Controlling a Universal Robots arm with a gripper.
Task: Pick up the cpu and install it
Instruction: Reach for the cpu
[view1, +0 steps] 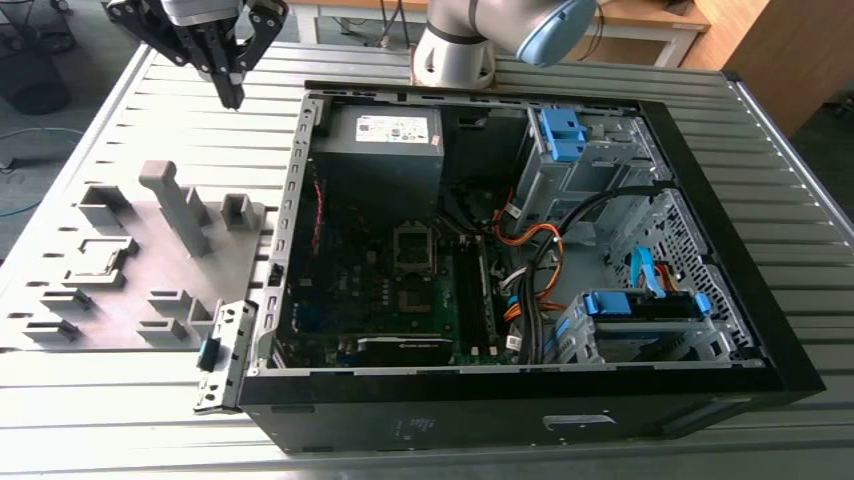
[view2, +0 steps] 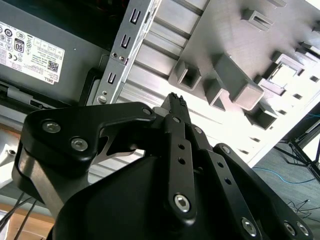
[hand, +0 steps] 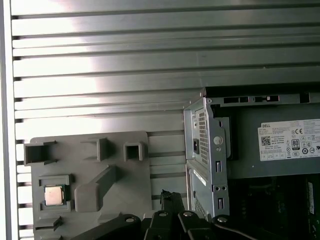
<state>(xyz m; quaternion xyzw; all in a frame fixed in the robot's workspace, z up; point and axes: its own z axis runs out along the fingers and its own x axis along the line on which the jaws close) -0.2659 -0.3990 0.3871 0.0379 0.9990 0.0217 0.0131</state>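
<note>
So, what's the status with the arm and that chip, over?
Gripper shut, empty, hovering off the tray. Cpu lying in tray pocket, untouched. Nothing covering it.

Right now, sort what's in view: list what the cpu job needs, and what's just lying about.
Job: small grey-silver square cpu; grey moulded tray; square metal-framed socket; black gripper.
Lying about: grey boxy power supply; blue plastic drive brackets; orange cables.
</note>
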